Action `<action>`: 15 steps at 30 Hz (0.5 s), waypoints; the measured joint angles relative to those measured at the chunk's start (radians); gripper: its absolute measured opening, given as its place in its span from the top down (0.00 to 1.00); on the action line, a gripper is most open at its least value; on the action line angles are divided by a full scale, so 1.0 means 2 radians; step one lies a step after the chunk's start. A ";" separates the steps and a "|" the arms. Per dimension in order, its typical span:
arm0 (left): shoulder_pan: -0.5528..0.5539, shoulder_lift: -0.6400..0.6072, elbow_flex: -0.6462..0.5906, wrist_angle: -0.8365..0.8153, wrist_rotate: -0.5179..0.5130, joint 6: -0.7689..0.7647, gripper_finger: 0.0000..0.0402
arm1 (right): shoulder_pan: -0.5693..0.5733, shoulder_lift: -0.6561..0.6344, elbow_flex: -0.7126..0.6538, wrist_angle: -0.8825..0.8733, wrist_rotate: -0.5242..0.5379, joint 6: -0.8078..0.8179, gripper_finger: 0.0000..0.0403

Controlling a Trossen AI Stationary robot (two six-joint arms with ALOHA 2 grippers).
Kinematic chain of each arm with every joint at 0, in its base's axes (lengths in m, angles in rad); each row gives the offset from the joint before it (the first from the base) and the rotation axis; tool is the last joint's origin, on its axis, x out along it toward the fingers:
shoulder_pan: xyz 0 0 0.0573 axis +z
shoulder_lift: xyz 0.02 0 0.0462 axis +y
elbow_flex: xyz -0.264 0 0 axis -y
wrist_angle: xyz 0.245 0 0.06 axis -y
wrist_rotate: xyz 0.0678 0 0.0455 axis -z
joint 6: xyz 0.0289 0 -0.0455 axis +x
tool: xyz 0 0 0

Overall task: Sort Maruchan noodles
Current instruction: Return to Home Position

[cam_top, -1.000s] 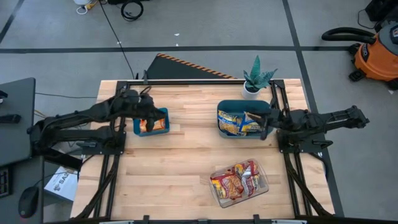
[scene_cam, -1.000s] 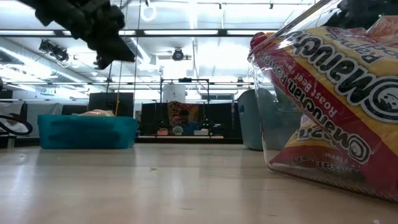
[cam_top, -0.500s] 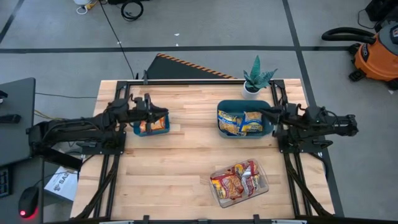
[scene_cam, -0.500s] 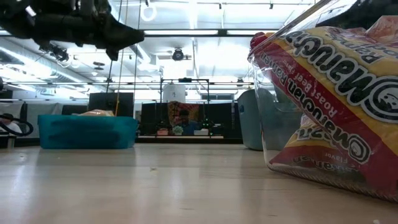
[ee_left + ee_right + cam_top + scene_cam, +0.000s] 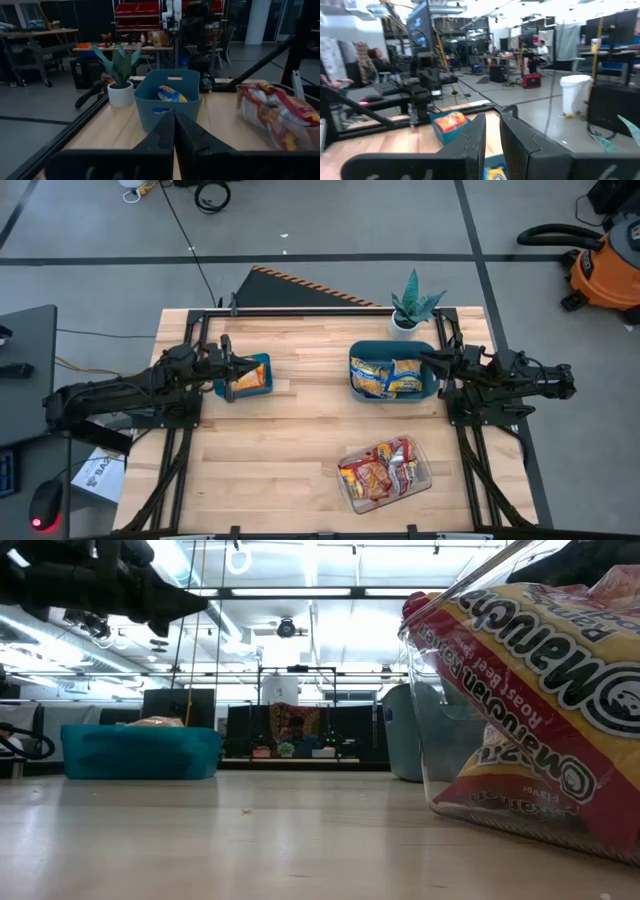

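Observation:
Three lots of Maruchan packets show in the high view. An orange one (image 5: 245,378) lies in the left teal bin (image 5: 262,362). Blue-and-yellow ones (image 5: 385,377) lie in the right teal bin (image 5: 356,350). Red-and-yellow ones (image 5: 380,470) fill the clear tray (image 5: 345,498) near the table's near edge. My left gripper (image 5: 233,366) (image 5: 174,125) is shut and empty, held level above the left bin's left rim. My right gripper (image 5: 426,360) (image 5: 492,130) hovers level at the right bin's right rim, fingers a narrow gap apart and empty.
A potted plant (image 5: 412,308) stands behind the right bin at the far edge. Bare wood lies between the two bins and left of the tray. In the low view the tray (image 5: 520,690) stands close at the right and the left bin (image 5: 140,750) farther off.
My left gripper has tipped up from pointing down into the left bin to level and risen a little. My right gripper has risen from over the right bin's right end and pulled back toward the right edge, now level.

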 joint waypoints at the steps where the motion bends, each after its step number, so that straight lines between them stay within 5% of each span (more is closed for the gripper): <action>1: -0.002 -0.011 0.000 -0.011 0.000 0.000 0.98 | 0.000 0.000 -0.001 -0.002 0.005 -0.001 0.85; 7: -0.033 -0.058 -0.002 -0.035 0.000 -0.007 0.97 | 0.000 0.003 -0.001 0.001 0.015 0.001 0.85; 15: -0.066 -0.155 -0.085 0.020 0.000 -0.040 0.98 | 0.000 0.003 -0.001 0.000 0.015 0.000 0.85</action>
